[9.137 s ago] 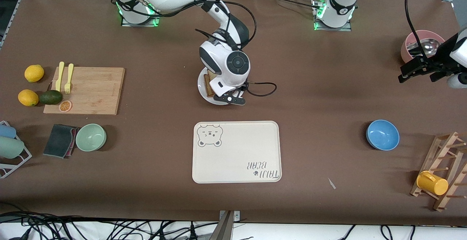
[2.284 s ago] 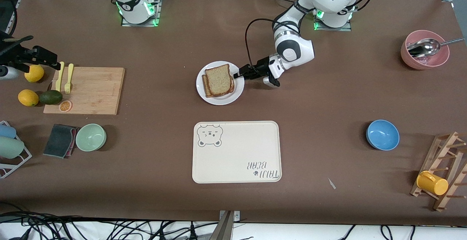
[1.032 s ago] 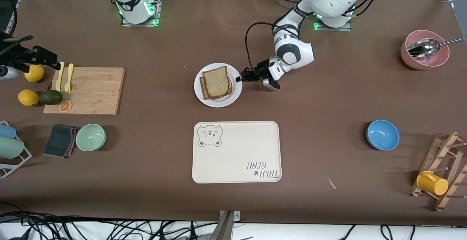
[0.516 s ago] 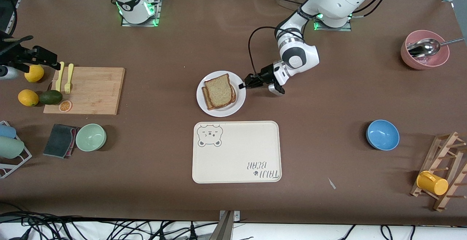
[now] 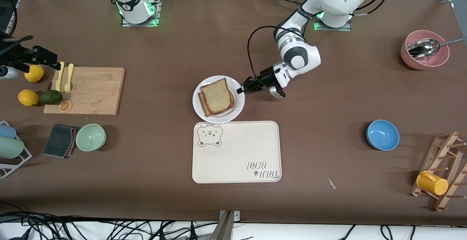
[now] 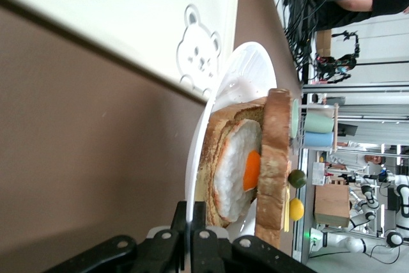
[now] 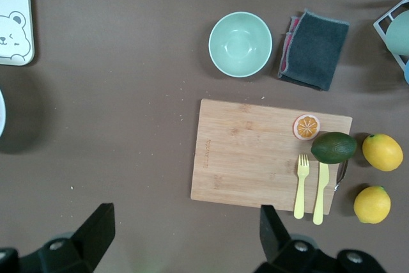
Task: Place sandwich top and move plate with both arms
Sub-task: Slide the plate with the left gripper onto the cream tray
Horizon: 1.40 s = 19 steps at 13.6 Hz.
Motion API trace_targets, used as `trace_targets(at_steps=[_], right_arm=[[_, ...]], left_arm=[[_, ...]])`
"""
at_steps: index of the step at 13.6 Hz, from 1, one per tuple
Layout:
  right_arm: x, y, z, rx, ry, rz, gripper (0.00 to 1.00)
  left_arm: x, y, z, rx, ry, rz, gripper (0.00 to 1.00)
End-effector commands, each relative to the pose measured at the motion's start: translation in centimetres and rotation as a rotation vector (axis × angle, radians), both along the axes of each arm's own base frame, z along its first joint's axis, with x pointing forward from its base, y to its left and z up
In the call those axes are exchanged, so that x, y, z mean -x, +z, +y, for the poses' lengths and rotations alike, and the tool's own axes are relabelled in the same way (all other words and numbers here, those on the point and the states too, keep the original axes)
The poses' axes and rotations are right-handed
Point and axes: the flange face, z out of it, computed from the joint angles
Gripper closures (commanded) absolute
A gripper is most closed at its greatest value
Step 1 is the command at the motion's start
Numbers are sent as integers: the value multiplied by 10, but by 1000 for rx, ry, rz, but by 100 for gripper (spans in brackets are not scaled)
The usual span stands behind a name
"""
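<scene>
Brown covering runs the whole length of the table (image 5: 328, 86), and my work sits near its middle. My left tool (image 5: 243, 89) is clenched on the rim of the plate (image 5: 233, 114) at the edge facing the left arm's end; in the left wrist view the thin white rim passes between my fingers (image 6: 167, 240), a grip on the lip so nothing touches the food. On the plate the sandwich top (image 5: 217, 95) lies over the slice with the fried egg (image 6: 238, 172), a little askew, so the lower crust peeks out. I judge the topping step done and the carrying step in hand. The plate's near edge overlaps the farther edge of the bear-printed tray (image 5: 236, 151), which is probably its goal; I hold it close to level because a one-sided grip could let the stack slide. My right tool (image 5: 31, 55) waits with jaws spread, up over the lemons (image 5: 34, 73) and the cutting board (image 5: 84, 90) at the right arm's end of the table, well apart from the plate.
</scene>
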Motion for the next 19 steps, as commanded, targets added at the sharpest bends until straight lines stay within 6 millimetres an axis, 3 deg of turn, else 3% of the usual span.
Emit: trace_targets(at_steps=[1, 5, 11, 14, 19], right_arm=[[-1, 7, 1, -18, -4, -10, 0], [-1, 7, 1, -18, -4, -12, 0], [-1, 7, 3, -18, -5, -13, 0], [-2, 7, 4, -19, -4, -15, 0], [-2, 7, 4, -19, -4, -15, 0]], left_arm=[[-28, 4, -4, 42, 62, -21, 100], [-76, -6, 4, 62, 127, -46, 100], [-125, -24, 19, 21, 205, -72, 100], [-137, -34, 20, -8, 212, -83, 100], [-133, -43, 18, -16, 204, -75, 100]])
